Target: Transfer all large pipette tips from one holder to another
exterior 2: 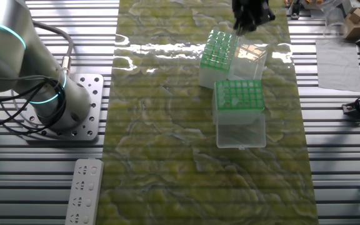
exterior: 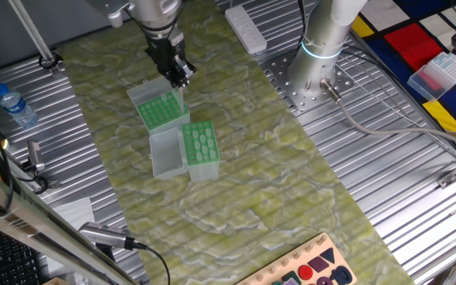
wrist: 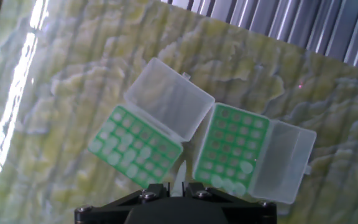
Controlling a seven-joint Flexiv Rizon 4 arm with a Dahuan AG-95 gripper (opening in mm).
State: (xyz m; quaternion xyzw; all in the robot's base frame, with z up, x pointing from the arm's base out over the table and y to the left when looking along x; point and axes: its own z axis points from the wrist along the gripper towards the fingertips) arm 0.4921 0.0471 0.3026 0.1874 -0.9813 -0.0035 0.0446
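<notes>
The gripper (wrist: pixel 180 184) hangs above two open boxes, its fingers pinched on one pale tip (wrist: pixel 180 174), likely lifted clear so it can travel. Below and left of the fingers sits the fuller rack (wrist: pixel 135 147); below and right, the sparser rack (wrist: pixel 230 147) with a few tips (wrist: pixel 229 183) along its near edge. Both lids (wrist: pixel 168 99) lie folded away, leaving the approach from above open.

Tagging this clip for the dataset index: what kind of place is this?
Likely a robotics lab test bench, not a wet lab: the arm's base is bolted to a slatted aluminium table, two pipette tip boxes sit on a green mat, and a power strip lies loose nearby.
</notes>
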